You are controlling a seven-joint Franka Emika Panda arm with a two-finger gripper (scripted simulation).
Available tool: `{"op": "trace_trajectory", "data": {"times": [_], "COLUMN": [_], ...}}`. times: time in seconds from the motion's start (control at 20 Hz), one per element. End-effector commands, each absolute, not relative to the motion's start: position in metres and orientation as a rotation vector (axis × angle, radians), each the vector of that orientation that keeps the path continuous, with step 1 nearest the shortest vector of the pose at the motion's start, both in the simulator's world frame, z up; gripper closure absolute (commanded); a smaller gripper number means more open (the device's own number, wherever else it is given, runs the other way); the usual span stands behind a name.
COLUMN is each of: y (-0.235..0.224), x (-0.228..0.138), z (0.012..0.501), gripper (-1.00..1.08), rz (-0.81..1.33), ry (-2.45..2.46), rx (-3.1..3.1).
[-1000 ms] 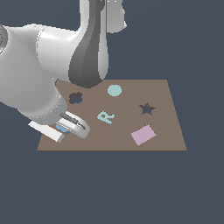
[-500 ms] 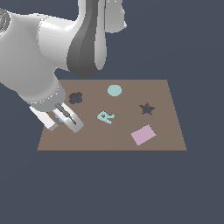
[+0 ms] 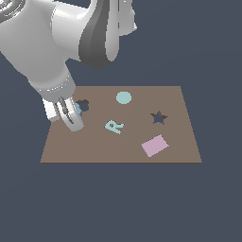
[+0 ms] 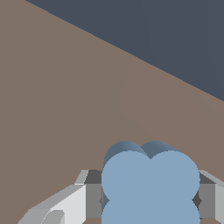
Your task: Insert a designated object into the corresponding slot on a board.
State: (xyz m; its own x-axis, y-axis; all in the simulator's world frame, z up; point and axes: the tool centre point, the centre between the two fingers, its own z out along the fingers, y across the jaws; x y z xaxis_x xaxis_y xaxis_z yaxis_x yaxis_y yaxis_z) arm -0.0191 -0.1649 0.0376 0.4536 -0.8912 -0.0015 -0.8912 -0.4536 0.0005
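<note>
My gripper [image 3: 73,119] hangs over the left part of the brown board [image 3: 118,151], seen from the exterior view. It is shut on the light-blue lobed piece [image 3: 79,109], which shows only partly behind the fingers. The dark lobed slot [image 3: 84,102] lies just beyond the piece, partly covered by it and the fingers. In the wrist view the blue piece [image 4: 151,181] sits flat between the two grey fingers [image 4: 65,205], above bare board [image 4: 65,96]. The slot does not show in the wrist view.
On the board lie a teal round disc [image 3: 124,98], a teal letter R [image 3: 114,126], a dark star-shaped cutout [image 3: 159,117] and a pink rectangle [image 3: 155,145]. The bulky white arm [image 3: 61,42] looms over the board's far left corner.
The gripper has moved with the blue piece from the board's near left corner toward the far side, up to the lobed slot.
</note>
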Motion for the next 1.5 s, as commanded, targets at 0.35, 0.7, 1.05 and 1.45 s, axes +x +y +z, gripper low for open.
{"op": "trace_trajectory", "data": {"times": [0.35,0.7,1.05,1.45], "y": [-0.152,-0.147,-0.146,-0.146], "x": [-0.047,-0.054,-0.054,-0.054], "z": [0.04,0.041,0.037,0.031], "gripper": [1.08,1.08,1.08,-0.92], "rz": [0.003,0.003,0.003,0.003], "ry": [1.93,2.01,2.014,2.017], "rx": [-2.478,-2.413,-2.41,-2.407]}}
